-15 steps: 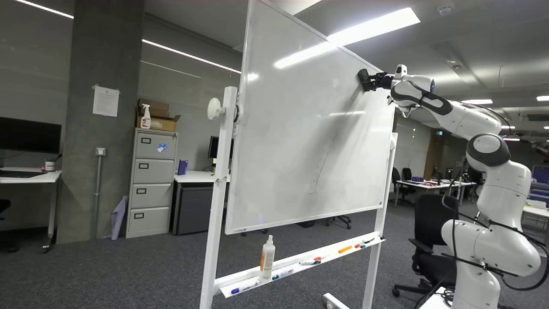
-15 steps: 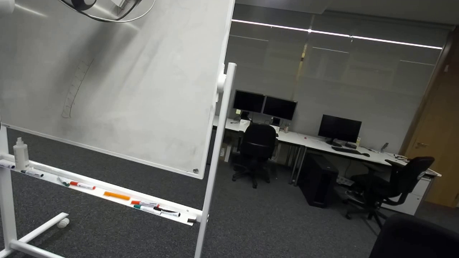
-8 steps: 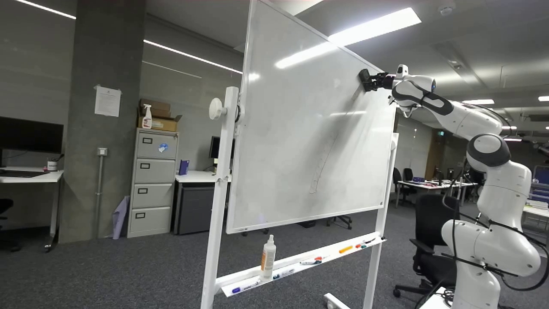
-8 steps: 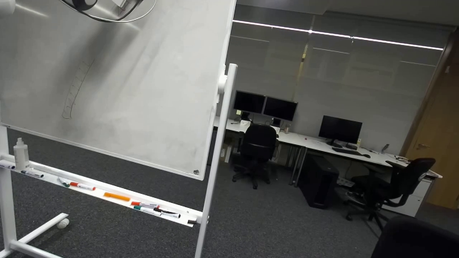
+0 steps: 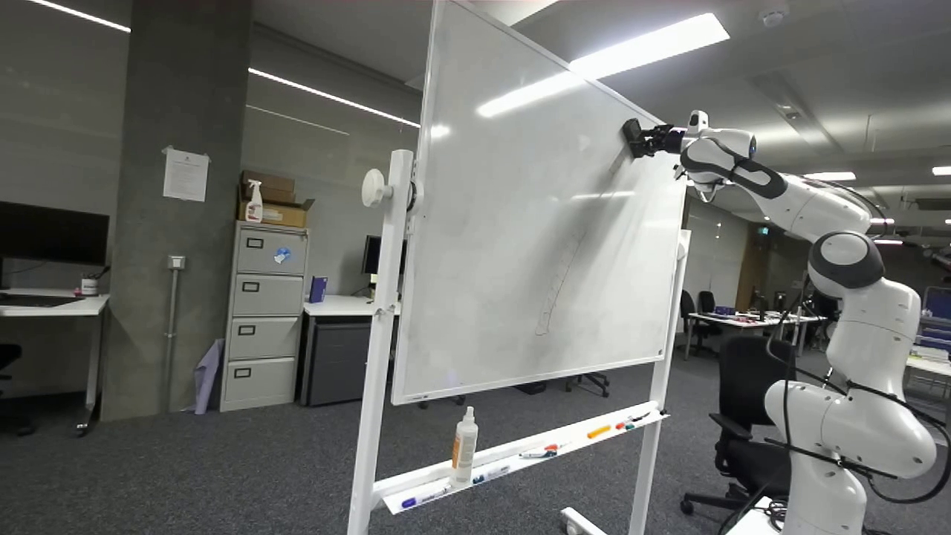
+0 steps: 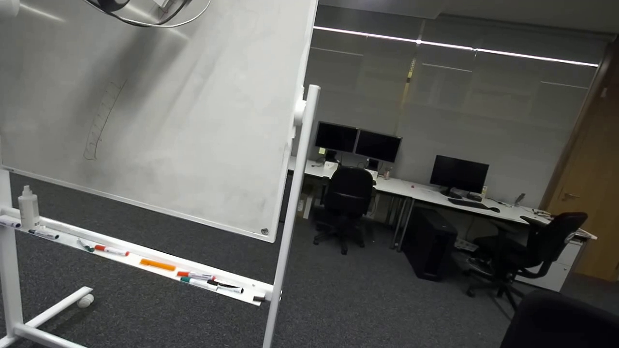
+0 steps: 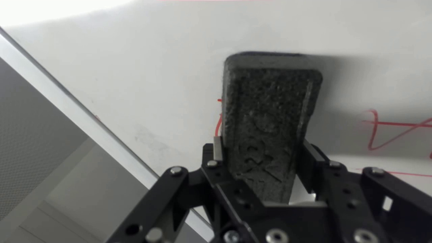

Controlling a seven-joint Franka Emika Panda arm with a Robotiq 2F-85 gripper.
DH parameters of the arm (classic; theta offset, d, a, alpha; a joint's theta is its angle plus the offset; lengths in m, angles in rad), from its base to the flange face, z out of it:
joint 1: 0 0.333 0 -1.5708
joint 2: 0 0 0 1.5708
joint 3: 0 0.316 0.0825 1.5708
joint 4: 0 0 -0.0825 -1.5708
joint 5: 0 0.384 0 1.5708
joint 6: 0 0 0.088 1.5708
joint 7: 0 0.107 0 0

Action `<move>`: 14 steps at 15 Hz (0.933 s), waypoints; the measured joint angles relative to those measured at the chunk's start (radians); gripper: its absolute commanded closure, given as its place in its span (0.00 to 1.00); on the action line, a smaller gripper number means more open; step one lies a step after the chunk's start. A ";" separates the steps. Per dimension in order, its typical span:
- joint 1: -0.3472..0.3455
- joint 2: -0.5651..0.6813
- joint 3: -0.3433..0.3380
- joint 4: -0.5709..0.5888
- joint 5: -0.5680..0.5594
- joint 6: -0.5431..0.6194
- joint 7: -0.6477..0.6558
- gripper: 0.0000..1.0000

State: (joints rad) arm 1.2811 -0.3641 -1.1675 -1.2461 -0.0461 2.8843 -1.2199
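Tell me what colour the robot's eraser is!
The eraser is dark grey, nearly black; the wrist view shows it best.

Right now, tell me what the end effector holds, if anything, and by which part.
A black eraser, gripped by its two long sides, toward its lower end in the wrist view.

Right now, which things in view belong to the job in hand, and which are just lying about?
In the job:
gripper, closed on the dark eraser-like block
whiteboard
red marks

Apparently just lying about:
markers on the tray
orange stick there
upright bottle there
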 measured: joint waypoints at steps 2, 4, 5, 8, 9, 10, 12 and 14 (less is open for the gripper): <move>0.000 0.000 0.000 0.000 0.000 0.000 0.000 0.45; 0.000 0.000 0.000 0.000 0.000 0.000 0.000 0.45; 0.000 0.000 0.000 0.000 0.000 0.000 0.000 0.45; 0.000 0.000 0.000 0.000 0.000 0.000 0.000 0.45; 0.000 0.000 0.000 0.000 0.000 0.000 0.000 0.70; 0.000 0.000 0.000 0.000 0.000 0.000 0.000 0.70; 0.000 0.000 0.000 0.000 0.000 0.000 0.000 0.70; 0.000 -0.001 0.000 0.000 0.000 0.000 0.000 0.70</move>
State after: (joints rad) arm 1.2810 -0.3649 -1.1671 -1.2463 -0.0461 2.8846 -1.2199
